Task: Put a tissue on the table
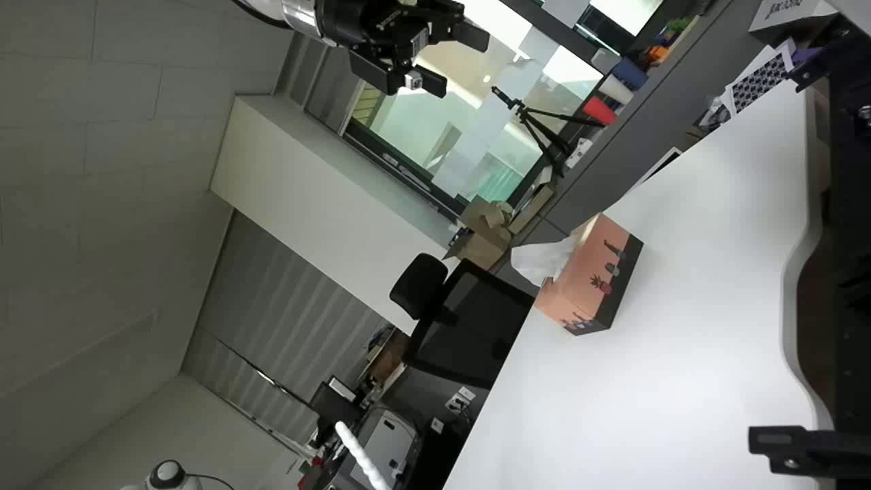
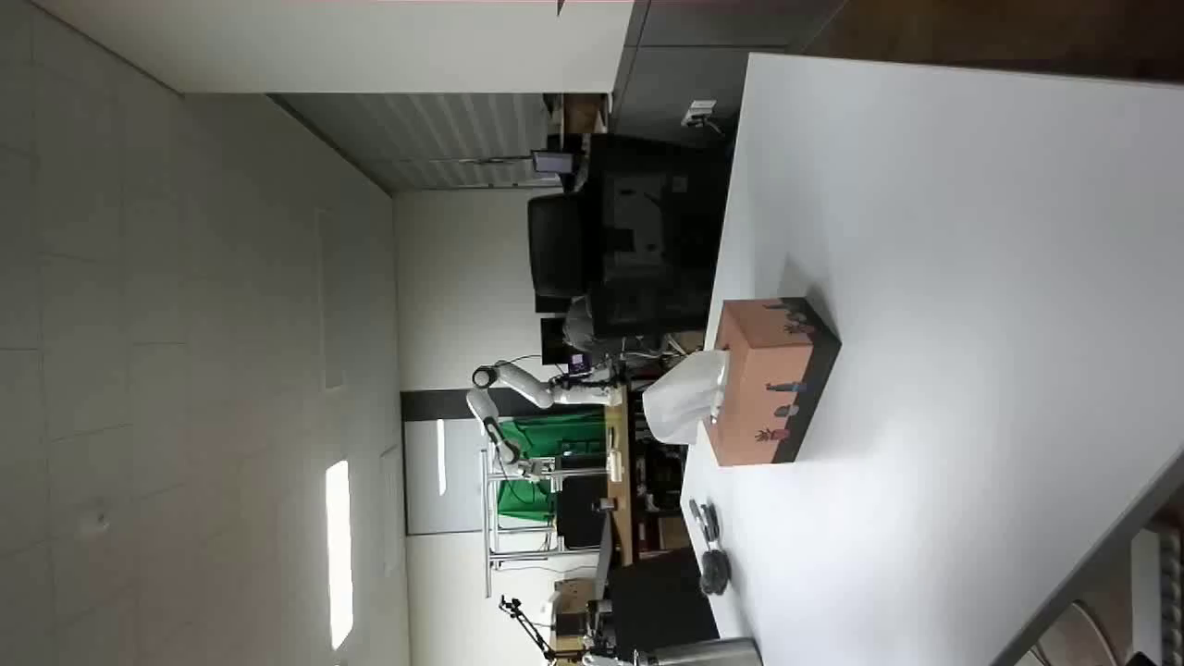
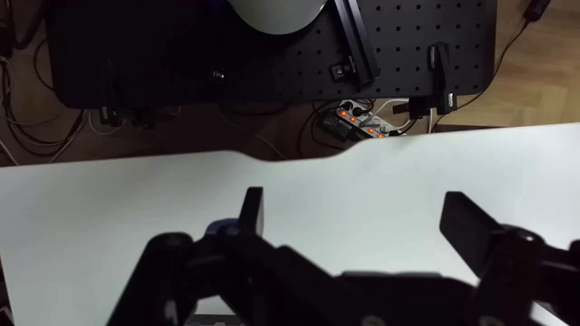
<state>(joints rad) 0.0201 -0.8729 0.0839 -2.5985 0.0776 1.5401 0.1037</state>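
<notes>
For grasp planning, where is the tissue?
In both exterior views, the white tissue pokes from the pinkish-brown box on the table, right of picture centre, with a black chair beyond.

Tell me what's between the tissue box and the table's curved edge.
Only bare white table; nothing stands between the box and that curved edge in an exterior view.

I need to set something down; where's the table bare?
The table looks bare between the tissue box and the notched edge, and between the box and the topmost edge in an exterior view. It's crowded where the box sits and near dark objects lower in that view.
</notes>
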